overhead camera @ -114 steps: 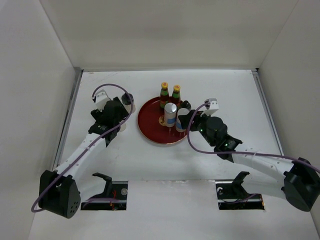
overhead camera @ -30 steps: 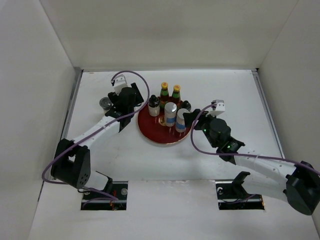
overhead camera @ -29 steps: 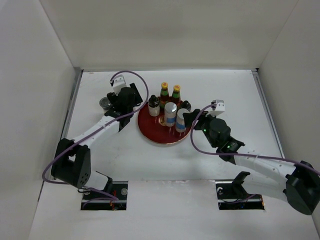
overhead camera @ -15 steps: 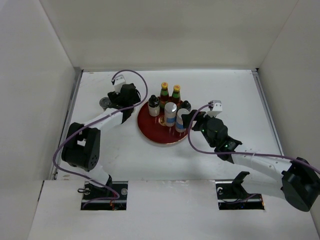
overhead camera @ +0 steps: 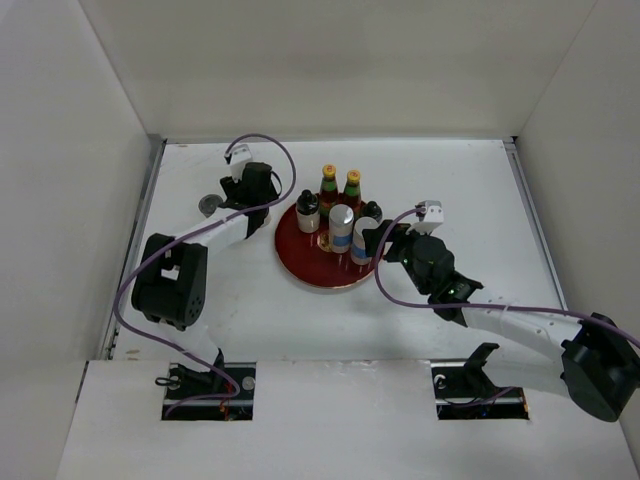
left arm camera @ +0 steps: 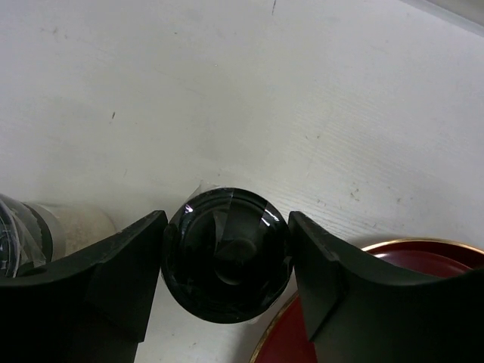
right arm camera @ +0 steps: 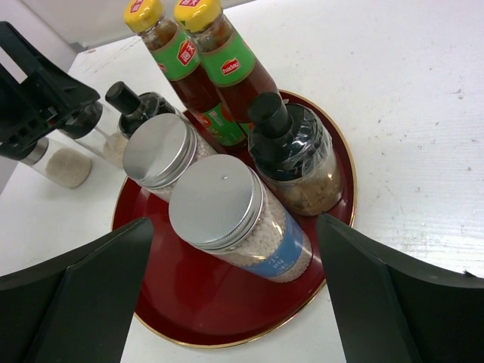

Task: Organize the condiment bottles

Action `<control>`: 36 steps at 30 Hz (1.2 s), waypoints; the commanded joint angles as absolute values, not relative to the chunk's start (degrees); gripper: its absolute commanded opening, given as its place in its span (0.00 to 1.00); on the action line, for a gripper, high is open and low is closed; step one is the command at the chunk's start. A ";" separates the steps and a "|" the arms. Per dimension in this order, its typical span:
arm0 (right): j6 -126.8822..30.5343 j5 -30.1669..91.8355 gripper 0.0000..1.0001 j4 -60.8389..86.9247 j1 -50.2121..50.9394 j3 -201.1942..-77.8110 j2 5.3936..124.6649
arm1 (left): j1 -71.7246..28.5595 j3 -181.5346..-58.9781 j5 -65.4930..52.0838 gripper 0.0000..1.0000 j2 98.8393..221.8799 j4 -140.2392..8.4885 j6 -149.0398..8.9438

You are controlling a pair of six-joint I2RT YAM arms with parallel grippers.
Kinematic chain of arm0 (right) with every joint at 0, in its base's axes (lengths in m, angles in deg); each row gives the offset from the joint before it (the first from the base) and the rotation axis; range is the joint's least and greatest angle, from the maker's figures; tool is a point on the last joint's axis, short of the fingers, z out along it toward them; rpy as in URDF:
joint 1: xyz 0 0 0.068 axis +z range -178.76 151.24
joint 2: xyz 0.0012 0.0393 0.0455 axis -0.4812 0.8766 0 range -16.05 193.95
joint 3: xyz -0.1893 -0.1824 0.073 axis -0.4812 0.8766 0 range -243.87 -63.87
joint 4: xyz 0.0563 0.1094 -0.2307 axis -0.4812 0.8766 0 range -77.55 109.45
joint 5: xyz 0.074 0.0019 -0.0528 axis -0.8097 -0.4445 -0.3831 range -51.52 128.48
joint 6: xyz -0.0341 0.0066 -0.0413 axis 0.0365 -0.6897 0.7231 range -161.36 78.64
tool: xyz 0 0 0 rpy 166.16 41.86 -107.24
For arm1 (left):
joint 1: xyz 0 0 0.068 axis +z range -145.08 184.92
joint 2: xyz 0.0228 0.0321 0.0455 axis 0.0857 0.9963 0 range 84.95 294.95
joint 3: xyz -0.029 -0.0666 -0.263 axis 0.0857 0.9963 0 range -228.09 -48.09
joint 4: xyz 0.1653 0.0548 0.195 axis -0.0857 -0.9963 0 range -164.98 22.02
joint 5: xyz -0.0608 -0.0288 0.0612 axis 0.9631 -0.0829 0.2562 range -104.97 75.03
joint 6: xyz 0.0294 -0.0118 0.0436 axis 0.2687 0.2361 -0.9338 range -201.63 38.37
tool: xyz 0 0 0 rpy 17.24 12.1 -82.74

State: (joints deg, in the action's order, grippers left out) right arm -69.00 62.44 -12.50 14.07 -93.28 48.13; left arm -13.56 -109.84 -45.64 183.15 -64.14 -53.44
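Note:
The red tray (overhead camera: pixel 300 262) holds two orange-capped dark bottles (right arm camera: pixel 189 60), two silver-lidded blue-banded shakers (right arm camera: pixel 227 215), a black-lidded jar (right arm camera: pixel 291 151) and a small black-capped bottle (overhead camera: pixel 307 210). My left gripper (overhead camera: pixel 250 200) is at the tray's left rim. In the left wrist view it (left arm camera: pixel 227 221) is closed against both sides of a black-lidded jar (left arm camera: pixel 227 257) that stands on the table. A grey-lidded jar (overhead camera: pixel 210 205) stands just left of it. My right gripper (right arm camera: pixel 234 223) is open, facing the near shaker without touching it.
White walls close in the table on the left, back and right. The tray's rim (left arm camera: pixel 363 310) lies right beside the held jar. The left arm's purple cable (overhead camera: pixel 265 140) loops above the gripper.
Since the oldest frame the small black-capped bottle has appeared on the tray's left side. The left gripper has since moved back and slightly right onto the black-lidded jar. The right gripper has barely moved.

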 commanded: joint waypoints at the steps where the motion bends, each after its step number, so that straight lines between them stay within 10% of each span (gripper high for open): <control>1: -68.69 62.21 0.96 -15.94 14.35 -94.63 47.93 | -13.49 -110.76 -45.81 0.59 182.43 -63.50 -53.94; 8: -68.34 62.21 0.96 -15.77 14.35 -94.80 48.02 | -13.84 -108.30 -47.48 0.37 176.90 -63.15 -53.59; 21: -68.08 63.78 1.00 -16.64 14.35 -93.93 46.79 | -24.11 -102.49 -48.54 0.36 158.70 -67.71 -53.15; 36: -68.08 64.93 1.00 -16.21 14.17 -94.01 47.84 | -33.09 -100.47 -48.19 0.36 165.81 -65.96 -50.51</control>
State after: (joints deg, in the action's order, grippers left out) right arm -68.32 64.41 -12.68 14.07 -93.28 48.07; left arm -33.02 -100.40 -47.57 165.90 -71.22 -51.37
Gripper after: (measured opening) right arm 0.998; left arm 0.603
